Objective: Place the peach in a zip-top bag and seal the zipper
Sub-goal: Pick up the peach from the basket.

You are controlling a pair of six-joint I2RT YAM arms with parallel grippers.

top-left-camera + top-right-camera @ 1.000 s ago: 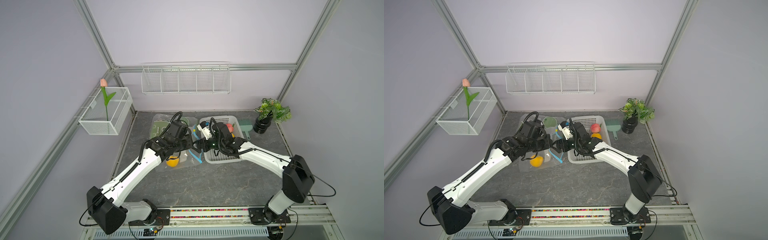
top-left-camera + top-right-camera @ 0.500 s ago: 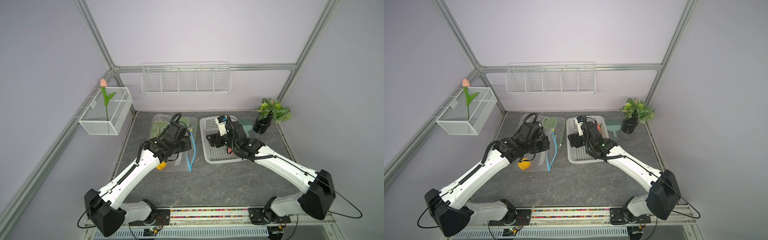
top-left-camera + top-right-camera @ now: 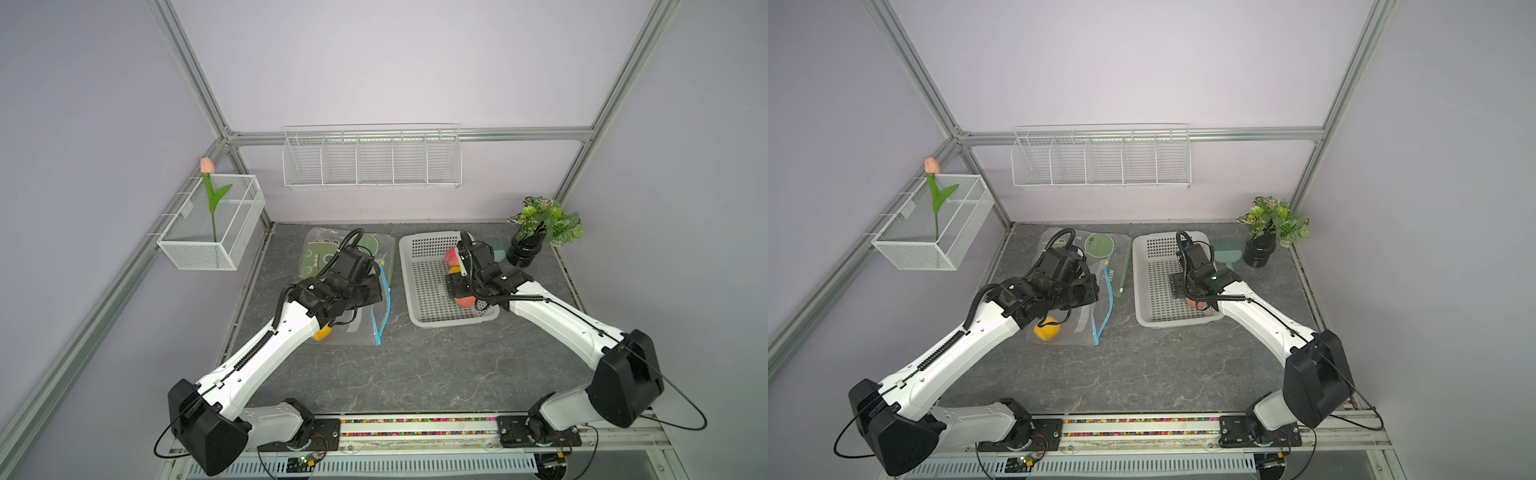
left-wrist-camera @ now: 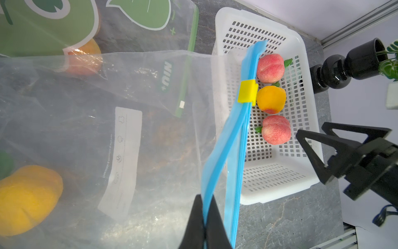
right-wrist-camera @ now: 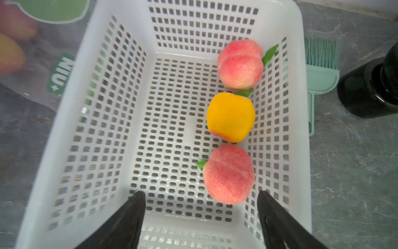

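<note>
Bag: yellow fruit inside, mouth part open.
Left gripper: pinched shut on zip edge, holding it up.
Peach: in basket, untouched.
Right gripper: wide, empty, just short of Peach.
Progress: early; grab, insert and seal not yet done.

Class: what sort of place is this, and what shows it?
Probably a robot test cell: an aluminium frame around plain walls, two arms on a base rail, staged peaches in a white basket.
</note>
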